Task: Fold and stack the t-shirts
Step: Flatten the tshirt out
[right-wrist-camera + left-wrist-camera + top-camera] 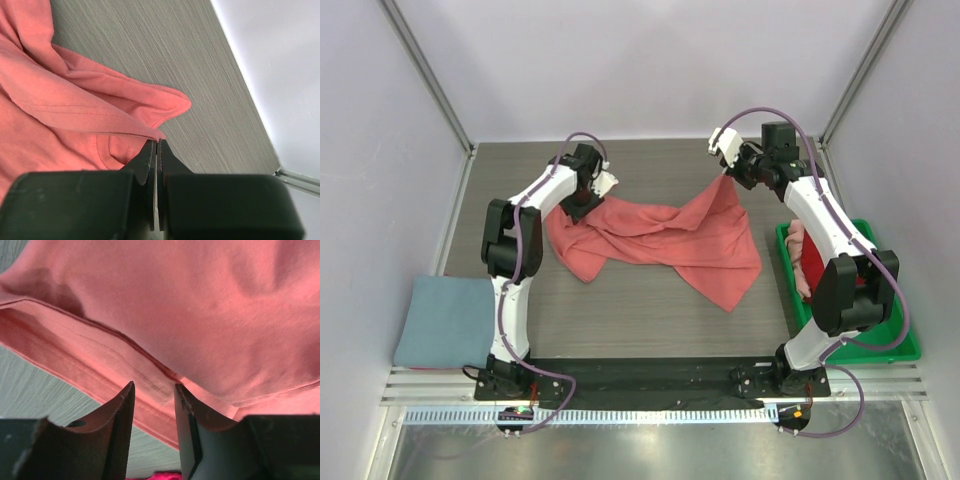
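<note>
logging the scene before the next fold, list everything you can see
salmon-red t-shirt: one, salmon-red, crumpled across the middle of the table, far right corner lifted
folded cloth: one, grey-blue, near left edge beside the left arm's base
tray: one, green, right edge of the table
cloth in tray: count unclear, pink and darker red, piled inside, partly behind the right arm
table: one, dark grey wood grain
arms: two, white and black, bases at the near edge
left tool: one, black, open, at the shirt's far left with the hem at its fingers
right tool: one, black, shut on the shirt's far right corner
</note>
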Robot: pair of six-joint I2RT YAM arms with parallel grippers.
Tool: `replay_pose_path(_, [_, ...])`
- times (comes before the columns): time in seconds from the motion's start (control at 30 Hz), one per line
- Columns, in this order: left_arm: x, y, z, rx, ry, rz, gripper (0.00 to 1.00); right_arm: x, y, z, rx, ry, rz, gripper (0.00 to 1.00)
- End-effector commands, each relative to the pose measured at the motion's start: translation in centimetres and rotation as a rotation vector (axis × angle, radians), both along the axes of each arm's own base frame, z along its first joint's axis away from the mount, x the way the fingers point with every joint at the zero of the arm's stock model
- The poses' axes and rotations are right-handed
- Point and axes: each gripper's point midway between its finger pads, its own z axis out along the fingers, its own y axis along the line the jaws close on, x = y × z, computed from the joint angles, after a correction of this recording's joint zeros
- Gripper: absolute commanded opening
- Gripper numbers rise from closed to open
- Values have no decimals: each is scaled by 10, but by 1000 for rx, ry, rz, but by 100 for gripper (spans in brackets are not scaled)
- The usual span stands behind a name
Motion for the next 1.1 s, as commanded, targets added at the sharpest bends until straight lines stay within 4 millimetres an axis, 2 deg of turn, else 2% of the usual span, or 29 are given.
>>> replay_pose_path(0.0, [5, 9, 33, 50, -55, -93, 40, 5, 1, 25, 21, -73, -23, 1])
replay_pose_path(0.07, [-2, 10, 44, 53, -40, -190, 42, 4, 1, 24, 26, -68, -27, 1])
replay_pose_path(0.1, [-8, 11, 51, 69, -16, -311, 43, 3, 1, 23, 28, -64, -29, 1])
replay_pose_path(0.13, [-24, 12, 51, 69, 56, -379, 43, 3, 1, 23, 29, -61, -31, 1])
replay_pose_path(0.2, [-23, 15, 55, 103, 70, -439, 43, 3, 1, 19, 31, -53, -35, 1])
replay_pose_path(0.23, [-33, 19, 47, 115, 139, -454, 41, 3, 2, 18, 33, -47, -37, 1])
replay_pose_path(0.3, [-27, 18, 50, 122, 145, -446, 40, 5, 3, 19, 39, -49, -43, 1])
replay_pose_path(0.67, [-29, -5, 17, 76, 197, -387, 39, 2, 1, 19, 20, -59, -49, 1])
replay_pose_path(0.8, [-28, -11, 12, 69, 193, -382, 39, 2, 2, 18, 24, -55, -51, 1])
replay_pose_path(1.07, [-15, -7, 4, 112, 156, -352, 38, 2, 4, 15, 26, -48, -52, 1])
